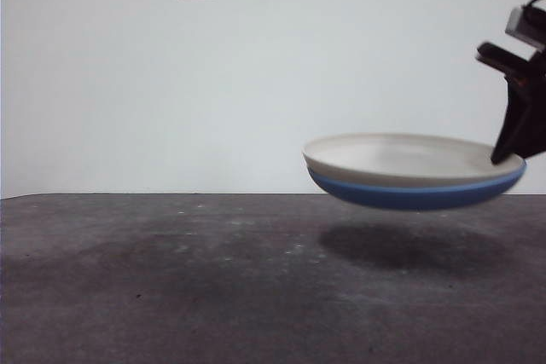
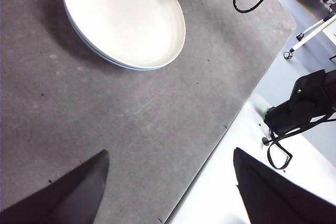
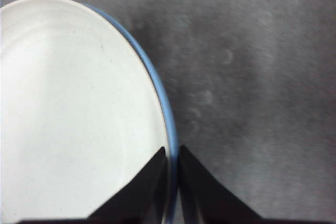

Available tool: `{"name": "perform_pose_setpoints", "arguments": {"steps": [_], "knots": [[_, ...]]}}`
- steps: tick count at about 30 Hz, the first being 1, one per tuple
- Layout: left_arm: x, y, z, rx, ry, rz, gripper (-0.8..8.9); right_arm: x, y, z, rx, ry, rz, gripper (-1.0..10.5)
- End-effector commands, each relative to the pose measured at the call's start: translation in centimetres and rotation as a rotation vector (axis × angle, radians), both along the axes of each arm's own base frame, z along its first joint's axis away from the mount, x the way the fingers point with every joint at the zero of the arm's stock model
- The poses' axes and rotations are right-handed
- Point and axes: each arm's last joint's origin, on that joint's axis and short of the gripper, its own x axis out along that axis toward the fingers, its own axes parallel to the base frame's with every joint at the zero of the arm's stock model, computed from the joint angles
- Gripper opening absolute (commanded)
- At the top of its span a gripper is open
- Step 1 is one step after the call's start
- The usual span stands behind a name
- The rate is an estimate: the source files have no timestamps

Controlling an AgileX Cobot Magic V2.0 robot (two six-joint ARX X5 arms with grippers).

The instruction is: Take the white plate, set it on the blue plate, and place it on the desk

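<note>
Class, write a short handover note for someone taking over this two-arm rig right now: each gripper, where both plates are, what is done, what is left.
Right gripper: shut on the rims of the stacked plates, holding them in the air above the desk, shadow beneath.
Left gripper: open, holding nothing, waiting away from the plates.
White plate: nested on the blue plate, the pair tilted slightly.
Done: white plate is on the blue plate; stack is lifted.
Left: lower the stack onto the desk and let go.
</note>
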Motion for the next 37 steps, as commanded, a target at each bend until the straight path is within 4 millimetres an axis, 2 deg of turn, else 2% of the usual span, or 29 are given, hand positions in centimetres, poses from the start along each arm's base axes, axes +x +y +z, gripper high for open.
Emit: {"name": "perform_pose_setpoints", "arguments": {"steps": [1, 8, 11, 20, 31, 37], "knots": [[0.1, -0.2, 0.2, -0.003, -0.017, -0.015, 3.74, 0.4, 0.9, 0.9, 0.053, -0.017, 0.018, 0.1], [0.1, -0.2, 0.2, -0.002, -0.018, -0.015, 3.74, 0.8, 4.3, 1.7, 0.072, -0.064, 0.068, 0.1], [0.1, -0.2, 0.2, -0.002, -0.017, -0.015, 3.74, 1.0, 5.6, 1.5, 0.074, -0.067, 0.089, 0.1], [0.1, -0.2, 0.2, -0.002, -0.017, -0.015, 3.74, 2.6, 8.8, -1.7, 0.085, -0.004, 0.102, 0.1], [0.1, -0.2, 0.2, -0.002, -0.017, -0.015, 3.74, 4.1, 9.9, -5.9, 0.084, 0.096, 0.077, 0.1], [0.1, -0.2, 0.2, -0.002, -0.017, -0.015, 3.74, 4.3, 10.1, -6.6, 0.076, 0.112, 0.078, 0.1]]}}
